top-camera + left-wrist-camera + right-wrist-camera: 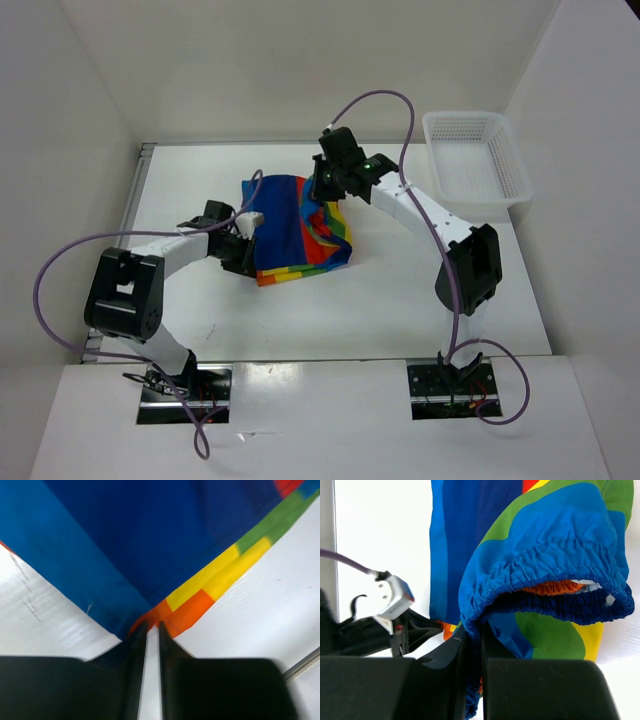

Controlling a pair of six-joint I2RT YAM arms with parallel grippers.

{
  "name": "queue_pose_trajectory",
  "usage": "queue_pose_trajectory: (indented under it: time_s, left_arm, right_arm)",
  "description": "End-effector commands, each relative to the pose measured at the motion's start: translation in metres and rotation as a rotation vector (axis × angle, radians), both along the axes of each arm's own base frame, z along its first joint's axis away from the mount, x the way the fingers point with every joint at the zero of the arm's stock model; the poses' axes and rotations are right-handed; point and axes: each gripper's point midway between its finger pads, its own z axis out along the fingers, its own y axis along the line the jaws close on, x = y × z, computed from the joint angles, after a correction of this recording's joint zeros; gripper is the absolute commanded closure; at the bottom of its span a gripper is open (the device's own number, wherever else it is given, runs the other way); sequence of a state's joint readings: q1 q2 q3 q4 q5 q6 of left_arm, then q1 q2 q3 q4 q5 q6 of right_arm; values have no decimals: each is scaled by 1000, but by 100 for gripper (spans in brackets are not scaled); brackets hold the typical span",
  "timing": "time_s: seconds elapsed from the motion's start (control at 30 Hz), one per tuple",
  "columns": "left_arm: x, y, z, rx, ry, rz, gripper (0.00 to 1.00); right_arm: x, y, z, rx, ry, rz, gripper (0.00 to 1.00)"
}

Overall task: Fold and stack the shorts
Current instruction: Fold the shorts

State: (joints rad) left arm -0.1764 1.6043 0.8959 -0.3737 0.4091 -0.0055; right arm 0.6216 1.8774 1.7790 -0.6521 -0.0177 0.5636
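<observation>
The rainbow-striped shorts (290,225) lie partly folded in the middle of the table, blue side up. My right gripper (322,190) holds their upper right part lifted. In the right wrist view it (474,630) is shut on the gathered blue waistband (555,545), which hangs between the fingers. My left gripper (245,262) is at the shorts' near left corner. Seen from the left wrist, its jaws (152,625) stand almost together, the tips pinching the orange and blue corner of the shorts (150,540), with a thin strip of table showing between the fingers behind.
A white mesh basket (475,155) stands at the back right of the table. The white enclosure walls rise close behind and to the sides. The left arm's wrist (395,600) shows in the right wrist view, beside the shorts.
</observation>
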Motion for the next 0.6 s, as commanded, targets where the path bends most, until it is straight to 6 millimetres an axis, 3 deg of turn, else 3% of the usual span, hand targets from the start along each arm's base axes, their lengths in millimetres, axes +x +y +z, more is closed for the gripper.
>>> queue_pose_trajectory:
  time_s: [0.0, 0.13, 0.4, 0.47, 0.5, 0.57]
  left_arm:
    - [-4, 8, -17, 31, 21, 15, 86]
    - [-9, 4, -36, 14, 83, 4, 96]
    - [-6, 2, -38, 4, 83, 0, 97]
    - [-7, 1, -39, -5, 85, -4, 97]
    - [-7, 1, -39, -5, 85, -4, 97]
    - [-9, 1, -41, -4, 94, -4, 97]
  right_arm:
    - [7, 0, 26, 29, -58, 10, 100]
    - [1, 18, 29, 44, -61, 62, 100]
    - [-21, 82, -1, 111, 18, 199, 100]
    - [-22, 99, 3, 136, 5, 233, 100]
    - [-27, 108, -8, 137, 24, 257, 100]
    - [-29, 120, 1, 197, 20, 301, 100]
